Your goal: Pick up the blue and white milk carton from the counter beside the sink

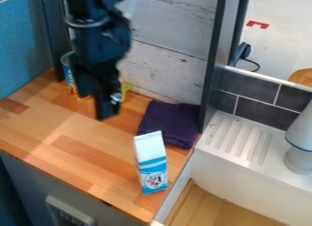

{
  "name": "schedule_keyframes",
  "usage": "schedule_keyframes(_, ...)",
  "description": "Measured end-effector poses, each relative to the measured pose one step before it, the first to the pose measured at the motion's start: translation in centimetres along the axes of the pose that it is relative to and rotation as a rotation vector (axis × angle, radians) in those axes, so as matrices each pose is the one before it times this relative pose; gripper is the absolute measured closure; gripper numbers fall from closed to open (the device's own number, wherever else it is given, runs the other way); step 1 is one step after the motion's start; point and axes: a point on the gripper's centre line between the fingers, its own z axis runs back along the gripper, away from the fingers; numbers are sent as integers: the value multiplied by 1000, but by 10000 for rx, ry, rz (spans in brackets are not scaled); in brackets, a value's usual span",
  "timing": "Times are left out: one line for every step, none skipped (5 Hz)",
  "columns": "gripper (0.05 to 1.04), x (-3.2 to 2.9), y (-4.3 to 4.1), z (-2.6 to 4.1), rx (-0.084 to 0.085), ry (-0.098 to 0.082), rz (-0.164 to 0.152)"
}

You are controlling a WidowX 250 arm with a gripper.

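The gripper [106, 112] is hanging over the wooden counter [67, 152], jaw state impossible to tell; a can [68, 75] is standing partly behind it; a carton [151, 161] is standing before a purple cloth [168, 122]; a white sink [222, 172] is adjoining; plank walling [168, 47] is rising behind.

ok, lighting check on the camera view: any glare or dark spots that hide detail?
Camera view: soft pale sheen on the left of the wooden counter, grain still readable; black arm goes near-solid dark, little surface detail; purple cloth also dark, folds faint; white drainboard bright, grooves still visible.
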Motion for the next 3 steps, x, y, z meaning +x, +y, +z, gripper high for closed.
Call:
schedule_keyframes(82, 1029, -1175, -851, -139, 13, -703)
schedule_keyframes(82, 1353, -1283, -1604, 13, -111, -584)
schedule_keyframes(82, 843, -517, -2029, 53, -162, -133)
